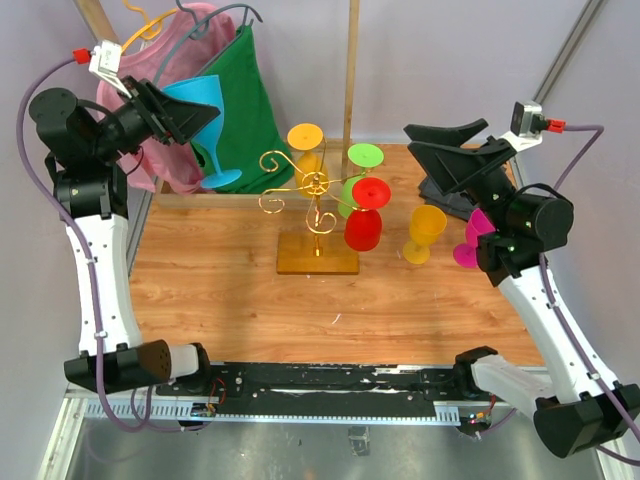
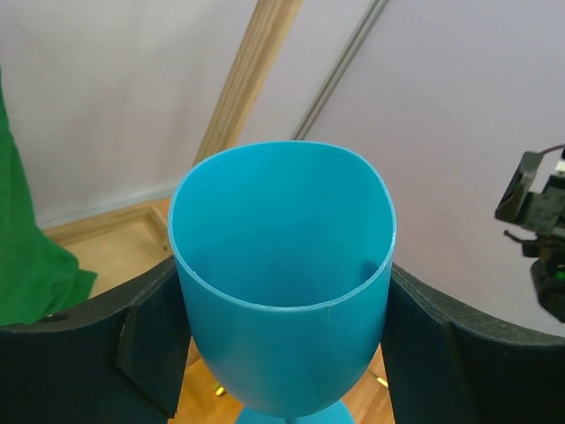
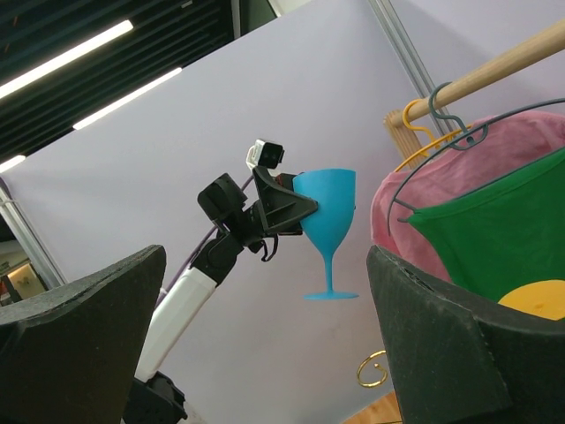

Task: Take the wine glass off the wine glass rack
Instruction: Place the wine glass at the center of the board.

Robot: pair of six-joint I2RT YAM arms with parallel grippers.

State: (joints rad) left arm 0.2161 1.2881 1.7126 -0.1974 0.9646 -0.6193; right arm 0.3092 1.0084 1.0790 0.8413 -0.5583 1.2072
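- The left jaws pinch the bowl of the blue wine glass, one finger on each side.
- That glass hangs in the air well left of the wine glass rack, apart from its scroll arms. Its foot points down, close in front of the garments.
- The right jaws stand spread wide on nothing, raised to the rack's right.
- A red glass hangs on the rack's right side.
- A yellow glass stands just right of the rack.
- Bare desk shows between the rack's base and the near edge.

Pink garment, green garment hanging rear-left.
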